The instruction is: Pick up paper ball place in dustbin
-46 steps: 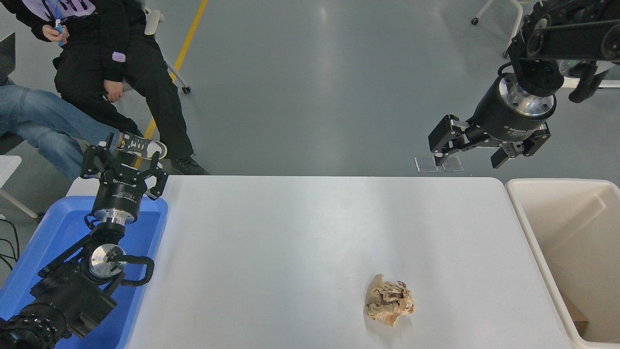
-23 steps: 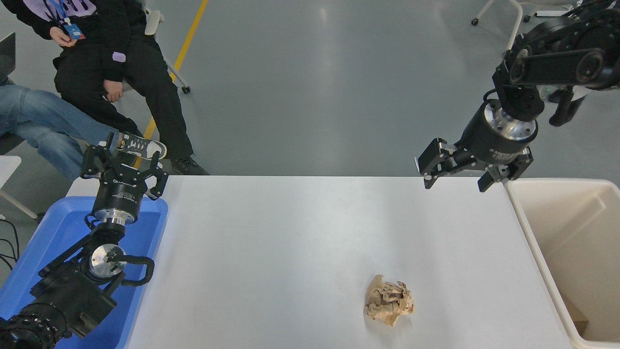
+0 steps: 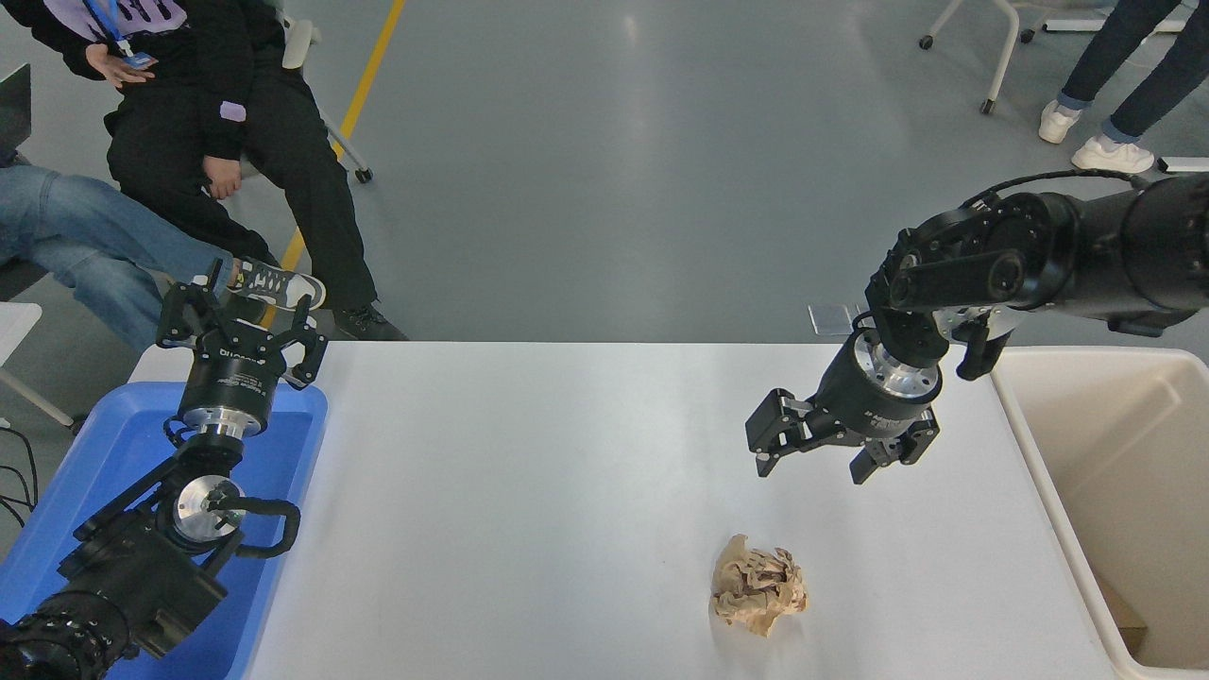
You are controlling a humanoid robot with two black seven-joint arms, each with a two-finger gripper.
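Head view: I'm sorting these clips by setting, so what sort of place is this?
Probably a robotics lab or test hall, not a home. A bare white table stands on a grey floor with a yellow floor line, people sit watching beyond the far edge, and a wheeled chair stands behind.

Paper ball [image 3: 758, 585]: crumpled, matt tan kraft paper. Table [image 3: 567, 472]: smooth white, faint sheen. Dustbin [image 3: 1115, 453]: smooth cream plastic. Tray [image 3: 104, 453]: glossy blue plastic. Right gripper [image 3: 810, 465]: matt black, polished metal collar.

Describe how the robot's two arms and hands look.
Both arms are black with jointed segments and black cables. Each wrist has a silver metal flange behind a black cylinder with small white lettering. The left hand and right hand have black, blocky linked fingers.
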